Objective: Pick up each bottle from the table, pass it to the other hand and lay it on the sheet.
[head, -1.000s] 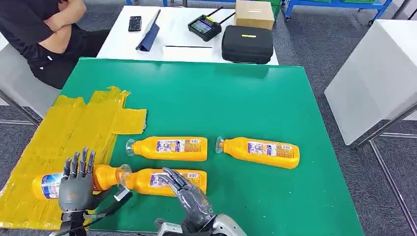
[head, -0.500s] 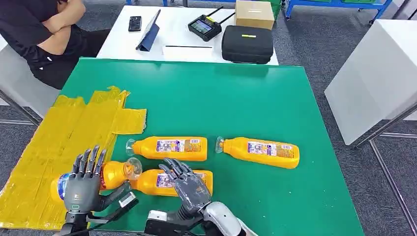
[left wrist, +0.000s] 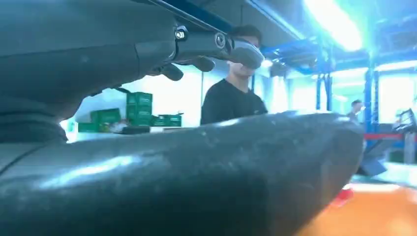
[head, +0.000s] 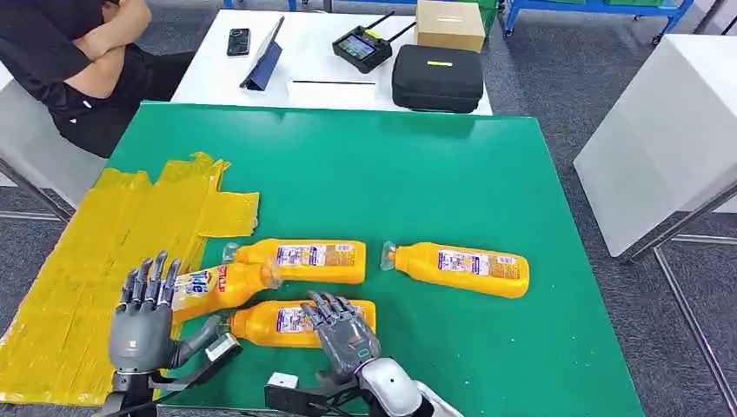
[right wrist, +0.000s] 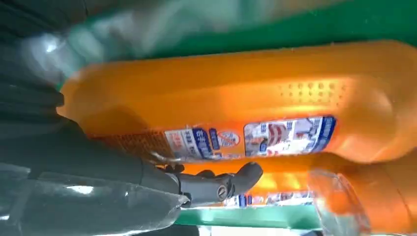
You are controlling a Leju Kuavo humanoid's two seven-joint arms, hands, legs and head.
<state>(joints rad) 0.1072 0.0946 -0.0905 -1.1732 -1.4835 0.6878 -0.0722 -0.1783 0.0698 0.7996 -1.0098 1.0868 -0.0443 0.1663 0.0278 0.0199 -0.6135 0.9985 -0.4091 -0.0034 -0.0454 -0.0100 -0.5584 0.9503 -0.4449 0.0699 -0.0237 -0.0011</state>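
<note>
Bottle (head: pixel 219 285) tilted — cap toward far right, beside left robot hand (head: pixel 142 323).

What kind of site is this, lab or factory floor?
Likely a robot test lab or workshop: a green table staged with identical orange bottles, a white side table carrying a handheld controller and black equipment case, blue racking behind.

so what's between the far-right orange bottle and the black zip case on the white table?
Head view: just bare green tabletop between the rightmost orange plastic bottle and the black zip case.
</note>
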